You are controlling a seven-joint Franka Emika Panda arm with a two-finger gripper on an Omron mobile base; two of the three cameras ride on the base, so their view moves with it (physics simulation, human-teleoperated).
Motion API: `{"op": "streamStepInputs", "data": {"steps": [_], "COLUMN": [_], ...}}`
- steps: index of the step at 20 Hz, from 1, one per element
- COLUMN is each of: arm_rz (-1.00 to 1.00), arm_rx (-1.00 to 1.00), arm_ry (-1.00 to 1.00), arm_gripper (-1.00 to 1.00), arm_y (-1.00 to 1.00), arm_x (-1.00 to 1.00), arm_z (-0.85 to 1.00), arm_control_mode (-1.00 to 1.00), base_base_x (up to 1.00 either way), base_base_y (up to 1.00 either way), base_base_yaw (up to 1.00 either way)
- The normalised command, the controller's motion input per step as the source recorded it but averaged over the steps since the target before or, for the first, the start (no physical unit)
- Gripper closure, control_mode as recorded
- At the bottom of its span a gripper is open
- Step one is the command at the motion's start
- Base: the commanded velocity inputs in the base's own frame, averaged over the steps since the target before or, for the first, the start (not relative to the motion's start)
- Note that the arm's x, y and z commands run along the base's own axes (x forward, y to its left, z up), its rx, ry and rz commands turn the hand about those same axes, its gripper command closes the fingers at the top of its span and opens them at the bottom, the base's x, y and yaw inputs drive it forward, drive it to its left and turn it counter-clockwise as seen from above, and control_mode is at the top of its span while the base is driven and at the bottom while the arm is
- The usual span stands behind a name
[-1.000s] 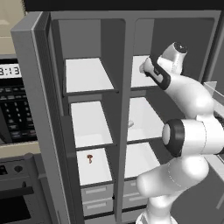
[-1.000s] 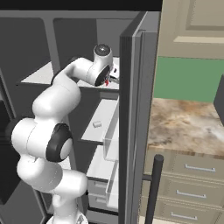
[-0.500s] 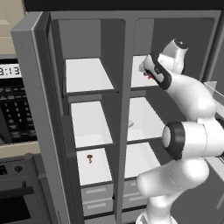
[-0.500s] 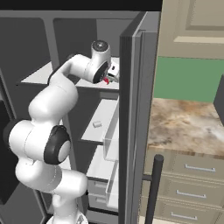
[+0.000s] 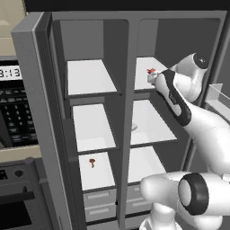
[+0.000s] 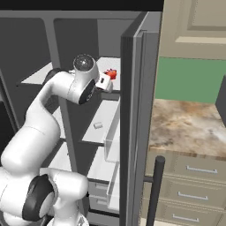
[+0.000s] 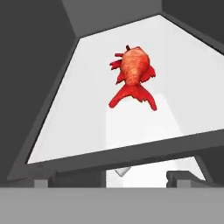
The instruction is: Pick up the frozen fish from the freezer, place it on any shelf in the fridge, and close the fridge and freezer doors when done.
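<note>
One frozen fish (image 7: 132, 76) lying free on top fridge shelf (image 7: 183, 74), jaws released. Best to draw gripper (image 6: 105, 82) straight back, clear of shelf edge, before swinging toward doors.

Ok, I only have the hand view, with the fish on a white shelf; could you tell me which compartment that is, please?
Observer: The fish lies on the top shelf of the fridge, the wider compartment.
Operator: Thank you. Are the doors shut?
Observer: No, both stand open: the freezer door and the fridge door.
Operator: Is anything in the freezer?
Observer: A small dark red blob sits on the third shelf of the freezer.
</note>
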Motion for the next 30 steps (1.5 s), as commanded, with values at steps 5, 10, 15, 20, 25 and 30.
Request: {"op": "streamStepInputs", "data": {"steps": [5,10,15,20,25,30], "arm_rz": [-0.05,-0.1,-0.01,0.0,0.0,0.0], "arm_rx": [-0.08,-0.11,-0.07,-0.01,0.04,0.0], "arm_ry": [-0.04,-0.07,0.01,0.16,0.18,0.0], "arm_gripper": [-1.0,-1.0,-1.0,-1.0,-1.0,-1.0], "arm_y": [0.59,0.25,0.16,0.12,0.0,0.0], "arm_x": [-1.0,-1.0,-0.53,-0.01,-0.3,0.0], "arm_z": [0.0,0.0,-0.16,-0.2,0.0,0.0], "arm_control_mode": [-1.0,-1.0,-1.0,-1.0,-1.0,1.0], "base_base_x": [0.0,0.0,0.0,0.0,0.0,-0.83], "base_base_y": [0.0,0.0,0.0,0.0,0.0,0.0], "base_base_yaw": [0.0,0.0,0.0,0.0,0.0,-0.02]}}
